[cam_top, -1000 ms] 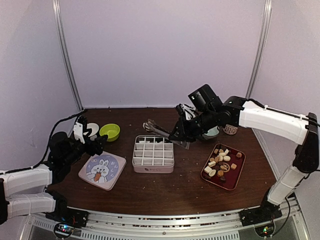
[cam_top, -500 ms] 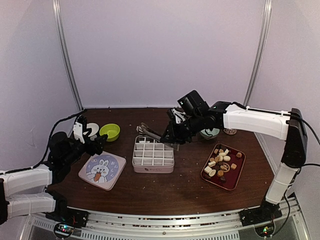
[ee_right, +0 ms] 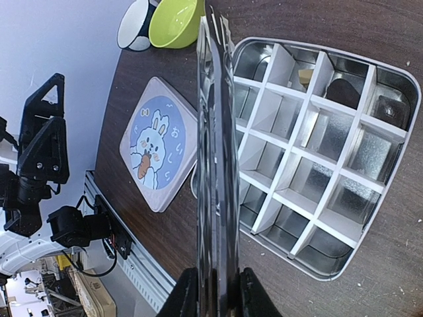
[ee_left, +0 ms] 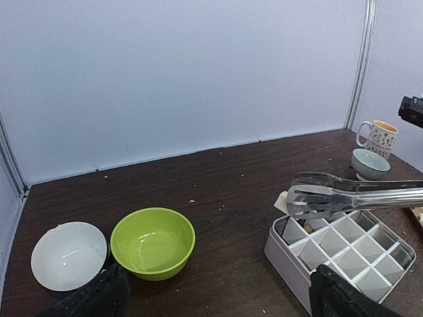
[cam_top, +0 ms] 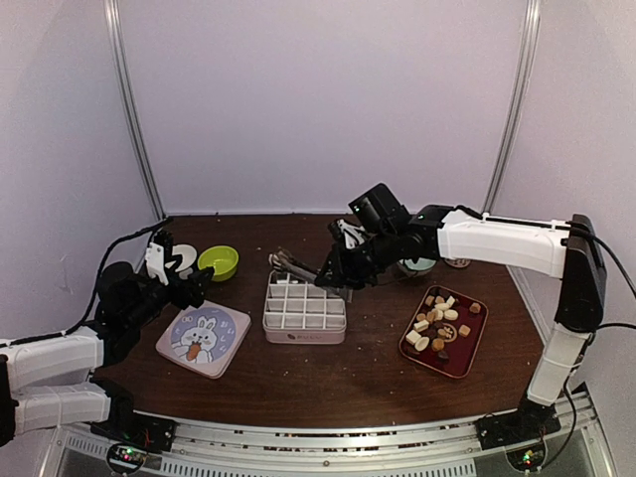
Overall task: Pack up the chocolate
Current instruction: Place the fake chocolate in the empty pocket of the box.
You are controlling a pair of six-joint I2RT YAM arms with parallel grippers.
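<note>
Presently the right gripper [ee_right: 213, 295] has its fingers clamped on the handle end of the metal tongs [ee_right: 215, 165]. The tong arms are squeezed nearly together. Their tips hang over the back-left corner of the divided tin [cam_top: 304, 334], above its rim and not touching it.

Room to move:
- A bare strip of table [cam_top: 378, 328] lies between the tin and the red tray [cam_top: 476, 343].
- A narrower bare patch lies between the tin and the green bowl [cam_top: 218, 262].
- The rabbit lid [cam_top: 204, 340] sits just left of the tin, close to the front-left table edge.
- The tray lies near the right edge.
- A pale bowl [cam_top: 417, 264] and a mug [cam_top: 457, 258] stand behind the right arm, by the back wall.

The chocolate [cam_top: 437, 323] is heaped mostly on the red tray.

The left gripper [cam_top: 182, 283] has its fingers spread wide, well above the table between the lid and the white bowl [cam_top: 184, 256].

View differences:
- The right wrist view looks straight down into the tin. A tan piece and a dark piece sit in adjacent cells along one edge; the overhead view does not resolve these. A third cell beside them is glare and I cannot tell its contents.
- The left wrist view shows the tong tips side-on with a slim gap, the tin's near wall, and both bowls' insides.
</note>
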